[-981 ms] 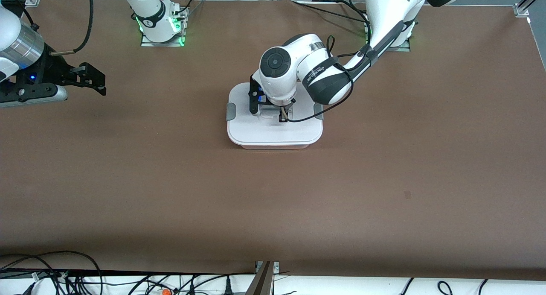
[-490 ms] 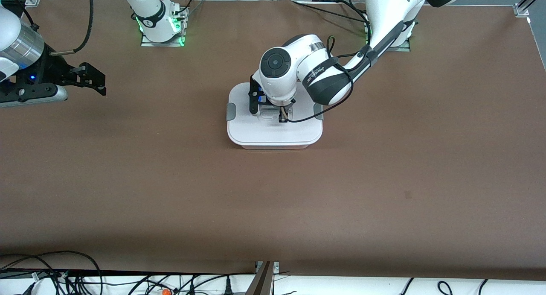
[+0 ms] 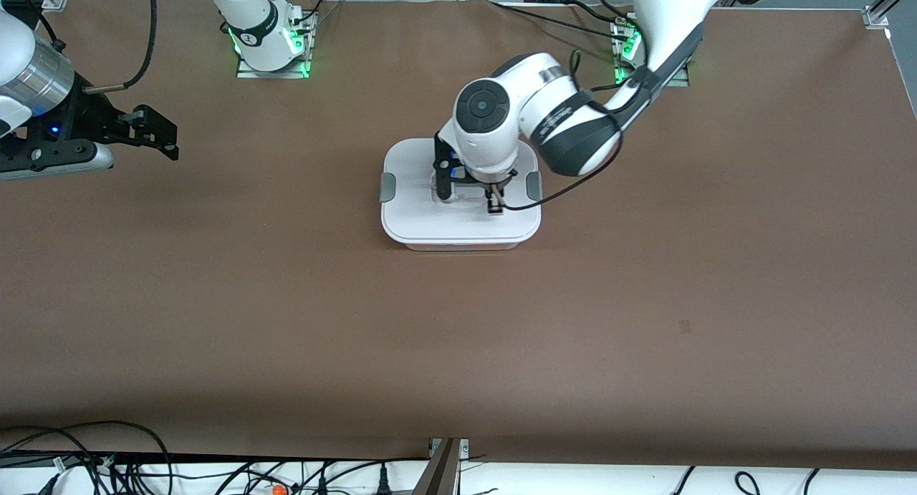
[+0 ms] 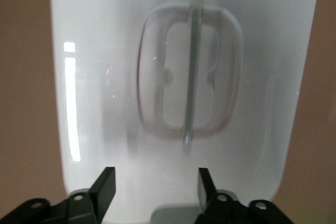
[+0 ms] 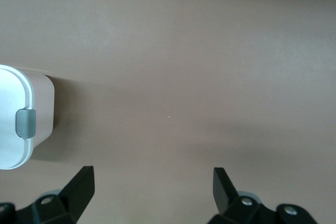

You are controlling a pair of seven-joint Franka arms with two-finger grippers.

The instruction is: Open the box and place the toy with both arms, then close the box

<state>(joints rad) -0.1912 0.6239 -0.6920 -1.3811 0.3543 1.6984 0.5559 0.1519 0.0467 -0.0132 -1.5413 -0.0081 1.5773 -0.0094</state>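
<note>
Your box (image 3: 458,226) sits shut mid-tabletop (image 3: 645,301), white lid (image 4: 105,35) on, a grey clip (image 3: 387,187) at each end. Your left pincer (image 3: 469,194) hangs just above the lid, fingers (image 4: 105,187) spread and empty, the clear handle (image 4: 189,74) lying free below them. Your right pincer (image 3: 154,133) waits over bare tabletop toward the right arm's end, well apart from the box, its fingers (image 5: 81,184) wide and empty. You can't see the toy from any view.

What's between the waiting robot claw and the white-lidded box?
Only bare brown table, seen in the right wrist view, separates the open right gripper from the white-lidded plastic box.
</note>
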